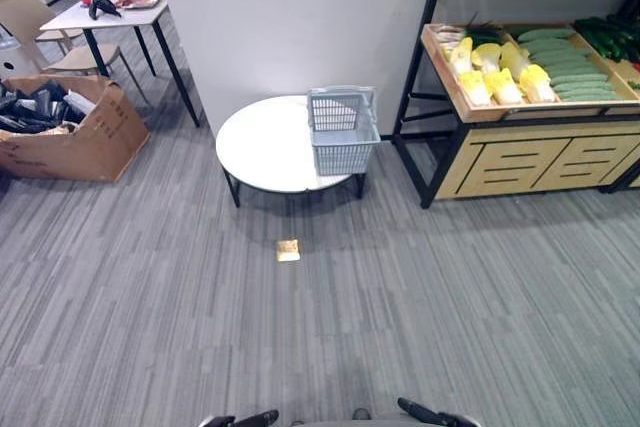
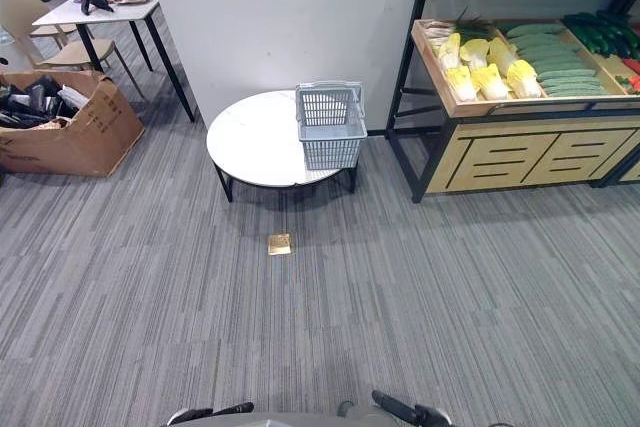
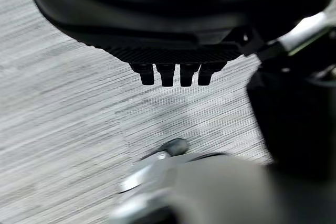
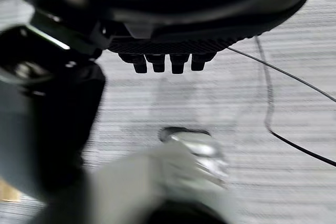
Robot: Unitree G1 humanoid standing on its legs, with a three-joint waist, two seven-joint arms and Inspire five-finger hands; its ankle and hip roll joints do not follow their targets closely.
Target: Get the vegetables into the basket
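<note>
So both hands, left hand [image 3: 173, 59] and right hand [image 4: 168, 56], hang empty with fingers relaxed. Cabbages [image 1: 500, 72] and cucumbers [image 1: 570, 72] sit on the shelf [image 1: 520, 112], basket [image 1: 342, 132] on the desk [image 1: 265, 147]. Cabbages look leafy and bruisable, so cup one round its middle.

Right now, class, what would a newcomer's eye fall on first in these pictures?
Most likely the pale grey plastic basket, standing upright at the right edge of the round white table in the middle. Next come the yellow-and-white cabbages and long green cucumbers, laid in the wooden tray of the black-framed shelf to the right. A brown cardboard box sits on the grey carpet at far left.
</note>
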